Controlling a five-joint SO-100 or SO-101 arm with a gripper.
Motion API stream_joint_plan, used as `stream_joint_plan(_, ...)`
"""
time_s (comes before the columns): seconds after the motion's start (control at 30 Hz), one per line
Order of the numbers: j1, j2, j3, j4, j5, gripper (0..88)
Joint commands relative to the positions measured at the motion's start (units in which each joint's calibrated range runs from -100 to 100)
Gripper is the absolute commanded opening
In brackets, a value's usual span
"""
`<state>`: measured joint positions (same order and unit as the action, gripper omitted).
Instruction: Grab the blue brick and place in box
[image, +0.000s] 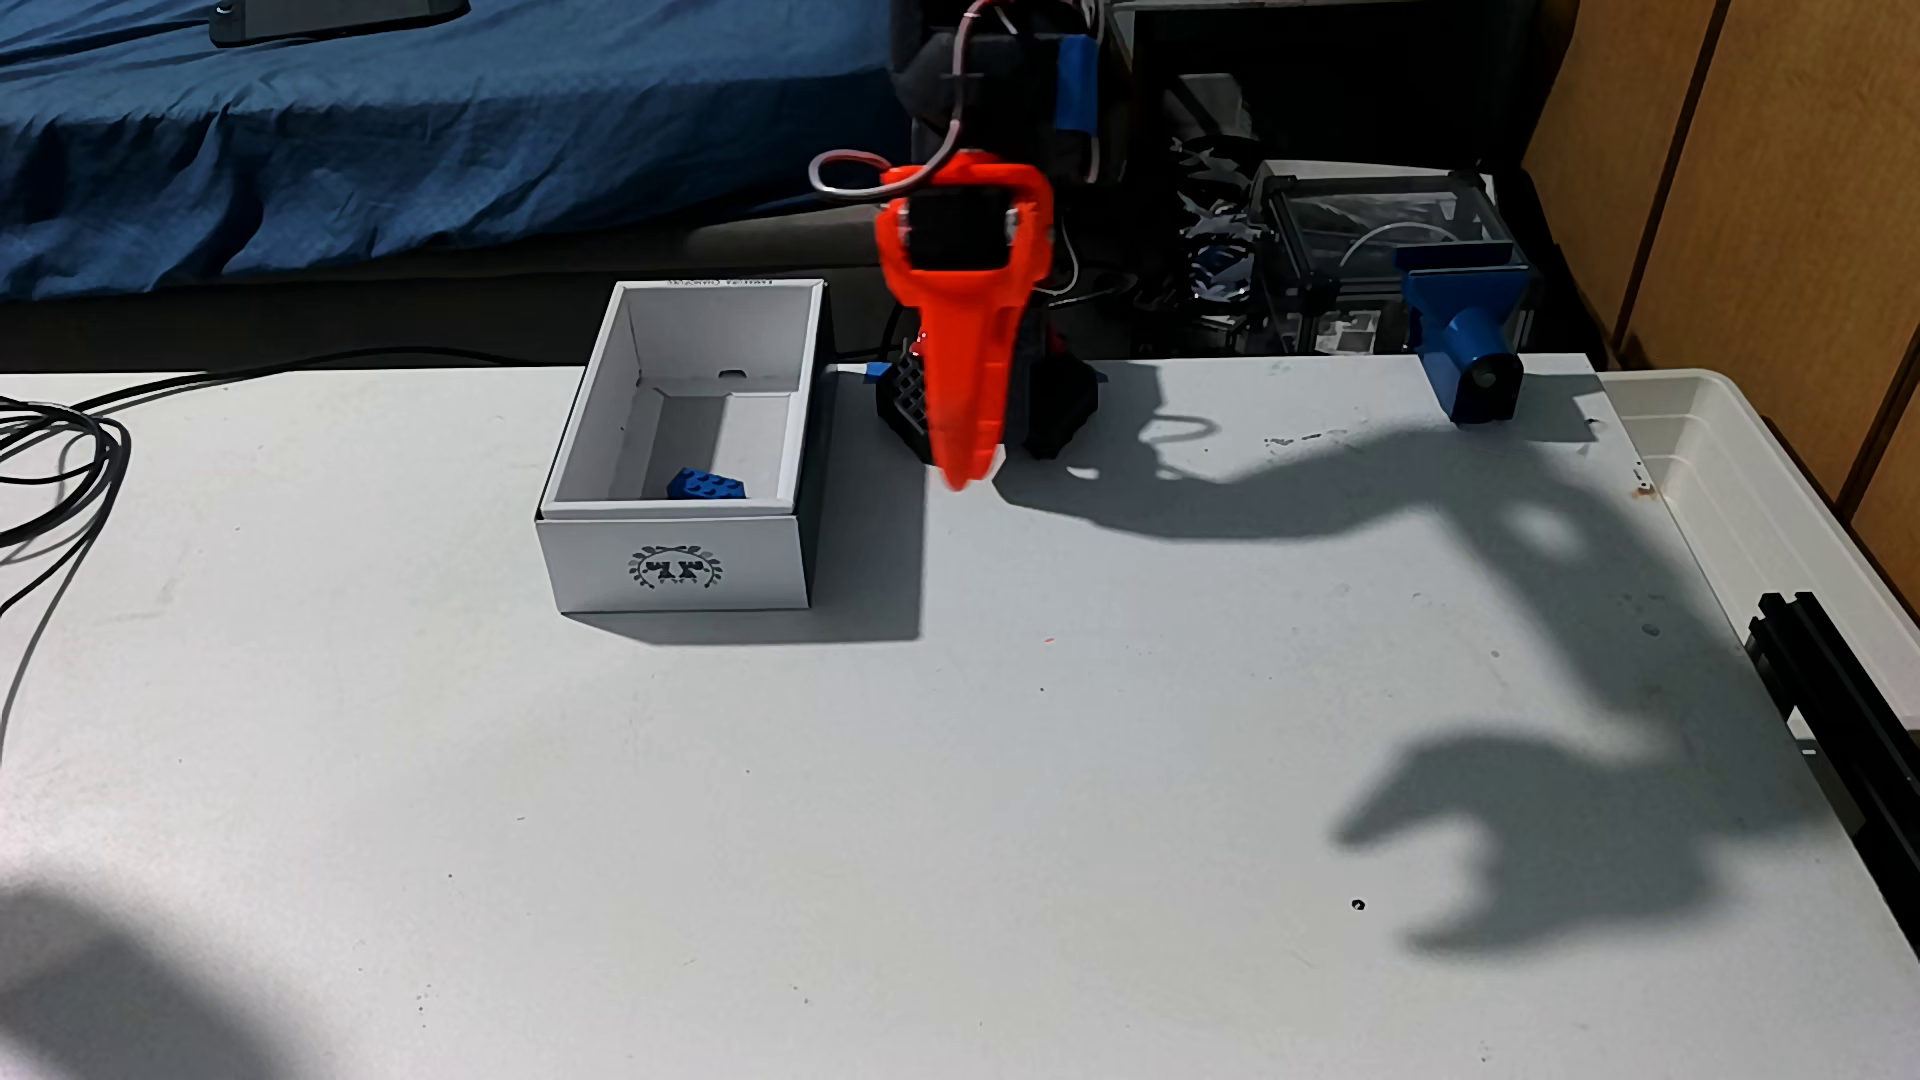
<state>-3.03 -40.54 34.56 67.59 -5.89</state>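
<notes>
Fixed view. The blue brick (707, 485) lies studs-up on the floor of the box (673, 566), in the lower well of the stepped insert, close to the front wall. The box stands open-topped on the white table (935, 789), wreath emblem on the wall facing the camera, left of my arm's base. My gripper (961, 473) hangs point-down just right of the box, outside its walls, and carries nothing. Seen edge-on, the orange fingers overlap into one tapering blade, so the gap cannot be read directly; the shadow thrown on the table at lower right shows two separated prongs, which indicates the jaws stand apart. Tip appears slightly blurred. A blue printed clamp part (1463, 343) sits at the far right table edge, well apart from the box. Black cables (52, 467) loop at the left edge. A translucent tub (1756, 488) borders the table on the right.
</notes>
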Motion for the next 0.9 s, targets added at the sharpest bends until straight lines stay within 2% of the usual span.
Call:
stream_joint_plan(0.0,-2.62,-7.87,6.79,-5.33,-0.45,18.5)
stream_joint_plan(0.23,-5.67,-27.49,25.07,-11.28,-0.29,18.5)
stream_joint_plan(0.63,-5.07,-59.12,47.79,-10.85,2.03,18.5)
stream_joint_plan(0.87,-3.59,-59.46,51.43,-11.02,5.08,18.5)
